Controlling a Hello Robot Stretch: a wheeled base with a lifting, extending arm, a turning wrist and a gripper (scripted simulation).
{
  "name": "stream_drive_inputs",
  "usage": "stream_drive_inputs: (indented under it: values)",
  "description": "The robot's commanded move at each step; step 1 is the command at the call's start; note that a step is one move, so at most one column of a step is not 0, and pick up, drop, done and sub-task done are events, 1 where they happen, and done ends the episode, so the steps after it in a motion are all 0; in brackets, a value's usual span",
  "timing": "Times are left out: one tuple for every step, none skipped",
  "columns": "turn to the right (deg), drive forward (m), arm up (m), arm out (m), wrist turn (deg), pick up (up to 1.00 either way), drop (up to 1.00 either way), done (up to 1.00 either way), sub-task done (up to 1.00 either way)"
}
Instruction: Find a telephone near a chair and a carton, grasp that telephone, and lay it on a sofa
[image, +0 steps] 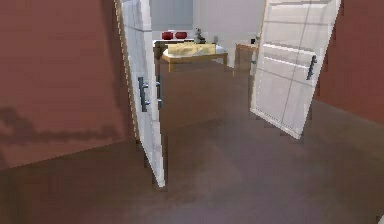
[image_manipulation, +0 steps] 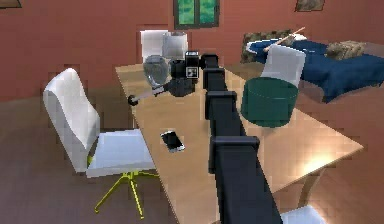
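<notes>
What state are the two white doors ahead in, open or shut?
Open. The left door and right door stand angled apart, with a table visible between them.

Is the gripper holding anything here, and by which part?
Cannot tell: things on the table stand behind the gripper. The flat phone-like slab lies on that table beside the arm.

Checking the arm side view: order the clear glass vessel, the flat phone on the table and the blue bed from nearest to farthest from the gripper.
1. The clear glass vessel, just left of the gripper, on the table.
2. The phone, lying flat on the table's nearer part.
3. The blue bed, beyond the table at the view's right.
</notes>
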Motion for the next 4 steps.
stream_drive_inputs:
  values:
    - [0.0, 0.00, 0.00, 0.00, 24.0, 0.00, 0.00, 0.00, 0.00]
    - [0.0, 0.00, -0.30, 0.00, 0.0, 0.00, 0.00, 0.00, 0.00]
    - [0.0, 0.00, 0.00, 0.00, 0.0, 1.00, 0.00, 0.00, 0.00]
    - [0.0, 0.00, 0.10, 0.00, 0.0, 0.00, 0.00, 0.00, 0.00]
